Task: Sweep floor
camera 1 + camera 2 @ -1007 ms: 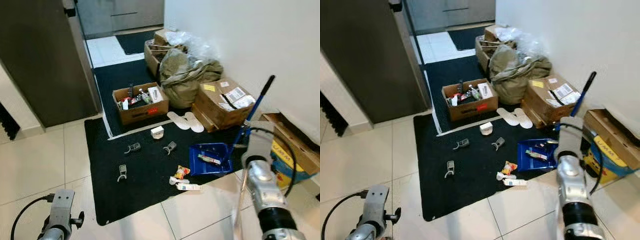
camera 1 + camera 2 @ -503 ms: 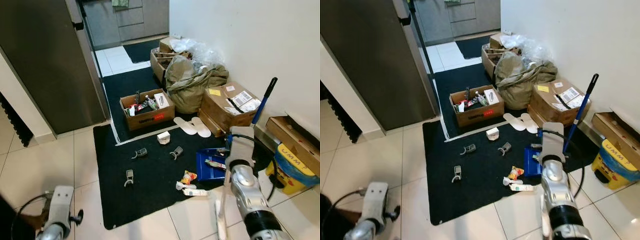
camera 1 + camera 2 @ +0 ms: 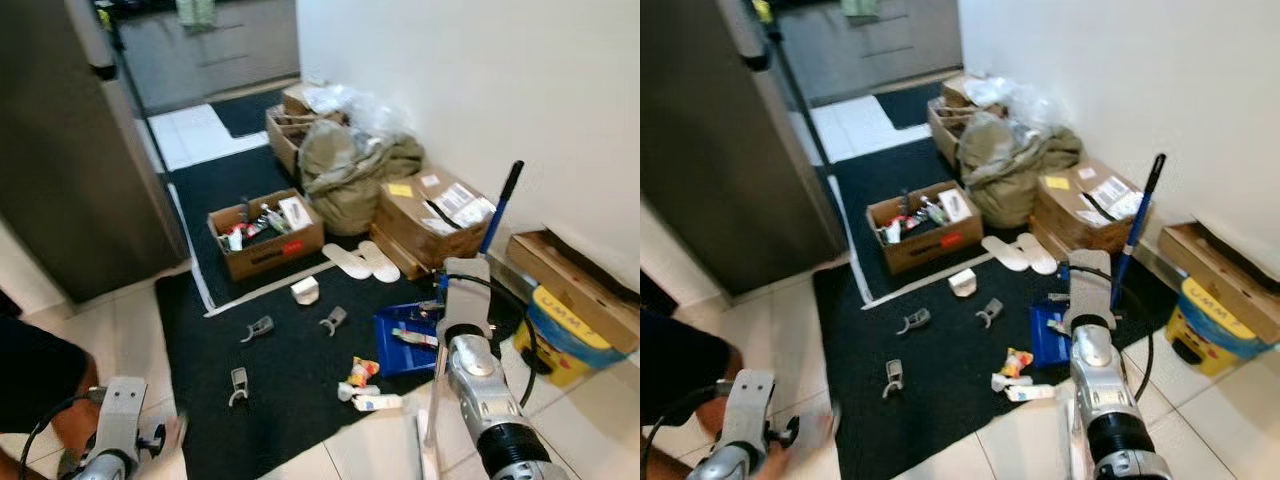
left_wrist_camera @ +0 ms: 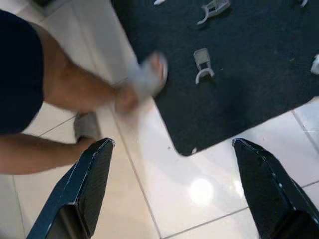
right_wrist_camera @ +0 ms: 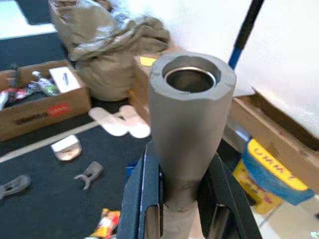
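The right gripper (image 5: 182, 219) is clamped on a grey broom handle (image 5: 192, 124), which rises between its fingers near the right edge of the black mat (image 3: 290, 400). The left gripper (image 4: 172, 189) hangs well above the white tiled floor (image 4: 199, 199) just off the mat's near left corner, its fingers spread wide apart and holding nothing. A blue dustpan (image 3: 405, 340) sits at the mat's right edge, its blue upright handle (image 3: 497, 208) leaning toward the wall. Litter lies on the mat: grey clips (image 3: 258, 328), a small white box (image 3: 304, 290) and a bright wrapper (image 3: 361, 371) near the front edge. A person's leg (image 4: 75, 94), blurred, is beside the mat's left edge.
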Controlling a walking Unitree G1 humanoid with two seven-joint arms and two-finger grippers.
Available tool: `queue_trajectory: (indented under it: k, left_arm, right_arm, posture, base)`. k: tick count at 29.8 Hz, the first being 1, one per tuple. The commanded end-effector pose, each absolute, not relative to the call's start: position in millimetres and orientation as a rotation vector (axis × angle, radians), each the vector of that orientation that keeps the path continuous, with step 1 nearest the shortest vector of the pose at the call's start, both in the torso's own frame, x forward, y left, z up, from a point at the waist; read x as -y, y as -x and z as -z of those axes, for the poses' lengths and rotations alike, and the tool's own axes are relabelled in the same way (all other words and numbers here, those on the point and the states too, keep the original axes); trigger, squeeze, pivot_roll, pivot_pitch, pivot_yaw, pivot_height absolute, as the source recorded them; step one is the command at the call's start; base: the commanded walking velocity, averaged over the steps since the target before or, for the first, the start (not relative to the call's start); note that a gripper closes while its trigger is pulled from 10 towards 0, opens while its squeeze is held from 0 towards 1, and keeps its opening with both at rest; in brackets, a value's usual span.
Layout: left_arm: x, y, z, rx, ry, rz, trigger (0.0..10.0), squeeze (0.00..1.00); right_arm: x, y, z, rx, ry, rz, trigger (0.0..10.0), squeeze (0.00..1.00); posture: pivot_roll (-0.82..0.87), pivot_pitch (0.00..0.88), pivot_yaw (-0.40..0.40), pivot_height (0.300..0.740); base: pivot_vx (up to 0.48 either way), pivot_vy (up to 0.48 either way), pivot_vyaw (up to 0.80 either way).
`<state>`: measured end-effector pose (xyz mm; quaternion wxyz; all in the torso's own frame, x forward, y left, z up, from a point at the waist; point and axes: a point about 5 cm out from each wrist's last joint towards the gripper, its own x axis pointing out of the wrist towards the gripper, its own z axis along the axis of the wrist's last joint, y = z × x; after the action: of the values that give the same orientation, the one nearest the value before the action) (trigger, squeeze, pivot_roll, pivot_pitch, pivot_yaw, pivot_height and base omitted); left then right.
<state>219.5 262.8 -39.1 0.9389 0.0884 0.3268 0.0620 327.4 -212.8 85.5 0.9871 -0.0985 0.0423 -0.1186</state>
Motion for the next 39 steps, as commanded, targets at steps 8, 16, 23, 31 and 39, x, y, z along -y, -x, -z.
queue_trajectory:
  k: [8, 16, 23, 31, 39]
  left_arm:
    - [-268.7, -207.3, 45.4, -0.721, -0.203, -0.127, 10.0, 0.0]
    - [-266.7, -205.3, 47.3, -0.73, -0.2, -0.11, 10.0, 0.0]
    - [-264.2, -201.2, 50.2, -0.736, -0.199, -0.094, 10.0, 0.0]
    - [-261.7, -195.7, 53.8, -0.746, -0.201, -0.083, 10.0, 0.0]
    - [-261.7, -191.0, 56.2, -0.757, -0.209, -0.078, 10.0, 0.0]
  right_arm:
    - [210.7, -333.2, -93.7, -0.05, 0.223, 0.243, 10.0, 0.0]
    - [224.4, -327.9, -91.1, -0.067, 0.253, 0.294, 10.0, 0.0]
    - [231.7, -324.4, -88.3, -0.089, 0.266, 0.318, 10.0, 0.0]
    - [229.7, -319.7, -74.6, -0.166, 0.222, 0.292, 10.0, 0.0]
    - [205.1, -316.6, -57.1, -0.233, 0.03, 0.187, 10.0, 0.0]
  posture:
    - [0.0, 0.028, 0.069, 0.74]
    - [0.0, 0.043, 0.071, 0.74]
    - [0.0, 0.057, 0.07, 0.74]
    - [0.0, 0.077, 0.065, 0.74]
    - [0.0, 0.099, 0.067, 0.74]
  base:
    - [0.299, 0.0, -0.4]
    - [0.0, 0.0, -0.1]
    - [0.0, 0.0, 0.0]
    - [0.0, 0.0, 0.0]
    - [0.0, 0.0, 0.0]
